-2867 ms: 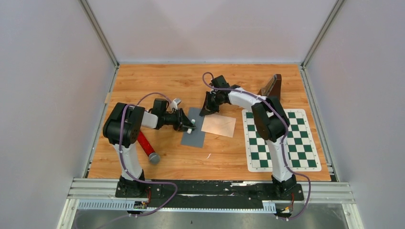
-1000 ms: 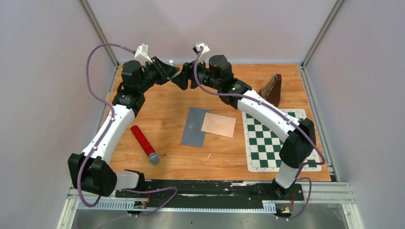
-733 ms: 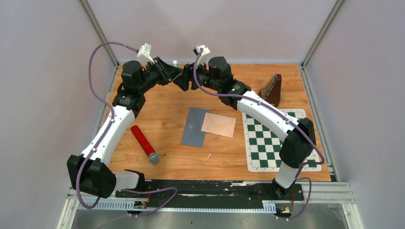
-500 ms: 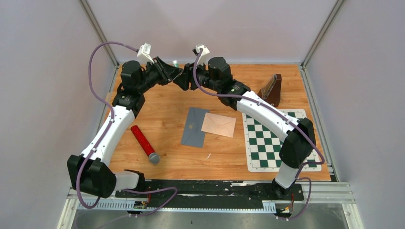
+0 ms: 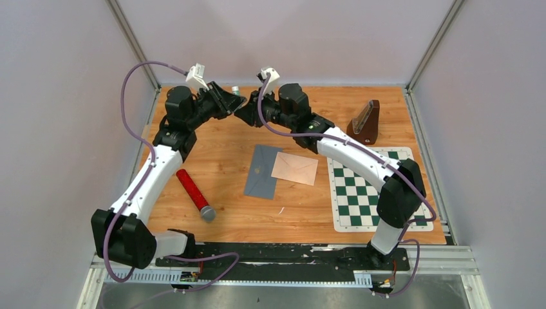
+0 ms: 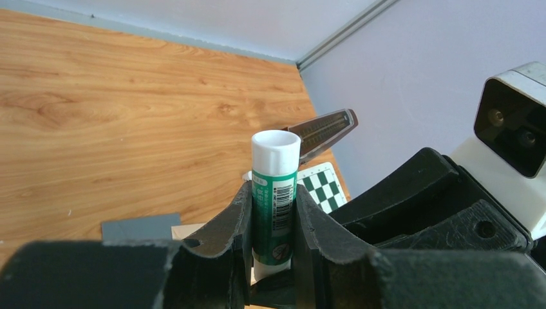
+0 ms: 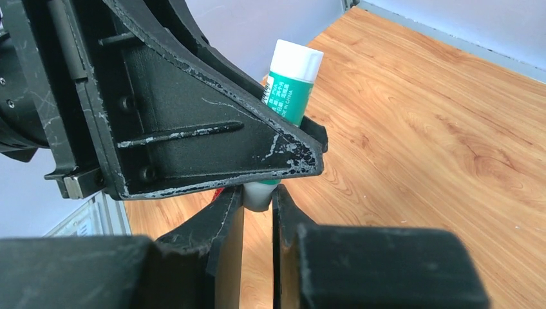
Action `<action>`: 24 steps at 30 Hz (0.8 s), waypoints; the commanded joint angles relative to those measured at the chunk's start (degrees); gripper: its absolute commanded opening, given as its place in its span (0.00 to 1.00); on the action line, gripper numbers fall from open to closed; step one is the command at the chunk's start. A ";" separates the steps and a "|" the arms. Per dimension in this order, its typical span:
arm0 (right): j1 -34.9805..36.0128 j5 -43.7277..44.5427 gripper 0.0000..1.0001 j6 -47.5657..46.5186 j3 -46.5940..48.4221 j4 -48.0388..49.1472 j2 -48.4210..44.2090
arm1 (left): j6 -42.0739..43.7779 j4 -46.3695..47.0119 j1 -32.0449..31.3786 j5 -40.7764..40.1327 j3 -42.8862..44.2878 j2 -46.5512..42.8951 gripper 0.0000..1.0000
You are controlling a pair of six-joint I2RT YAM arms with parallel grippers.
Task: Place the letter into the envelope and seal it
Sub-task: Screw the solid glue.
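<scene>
Pinching 1 glue stick between 2 grippers, up above the table, well behind and left of the chessboard.

Clamping the green barrel in the left gripper, fingers pressing on both sides, white end sticking out past them. Nipping the stick's other white end in the right gripper, fingers nearly together around it. Lying flat just left of the chessboard: grey paper, with tan paper overlapping its far right corner, both well apart from the grippers. Not showing which is letter and which envelope. Resting farther left of the chessboard: 1 red tube. Standing just behind the chessboard: 1 brown wedge.
</scene>
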 commanded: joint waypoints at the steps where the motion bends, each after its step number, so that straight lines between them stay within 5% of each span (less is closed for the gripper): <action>1: -1.74 0.57 0.00 -3.91 -1.55 3.71 -3.63 | 0.81 0.47 -0.18 0.88 -0.63 -2.13 0.22; 3: -2.19 -0.05 0.00 -4.34 -2.11 3.71 -4.03 | 0.81 0.69 -0.23 0.69 -1.05 -2.01 0.25; 8: -3.66 -1.59 0.00 -5.35 -2.88 2.63 -4.54 | 3.39 0.49 -0.18 0.99 -0.71 -2.15 0.54; 12: -5.64 -5.72 0.00 -9.43 -4.13 -0.22 -6.26 | 15.01 -4.37 1.02 5.57 1.68 -3.76 0.68; 14: -6.49 -11.08 0.00 -13.39 -4.85 -5.85 -7.53 | 28.72 -12.01 1.49 9.25 4.36 -5.05 0.73; 17: -7.85 -21.84 0.00 -19.45 -6.68 -13.06 -9.72 | 60.31 -23.06 1.27 13.22 4.57 -8.27 0.74; 21: -8.56 -30.19 0.00 -27.41 -7.07 -23.79 -11.02 | 102.15 -24.53 -2.04 14.72 -2.22 -17.62 0.76; 24: -8.63 -31.69 0.00 -29.15 -4.48 -29.49 -9.70 | 121.07 -21.37 -3.68 17.18 -6.09 -19.72 0.79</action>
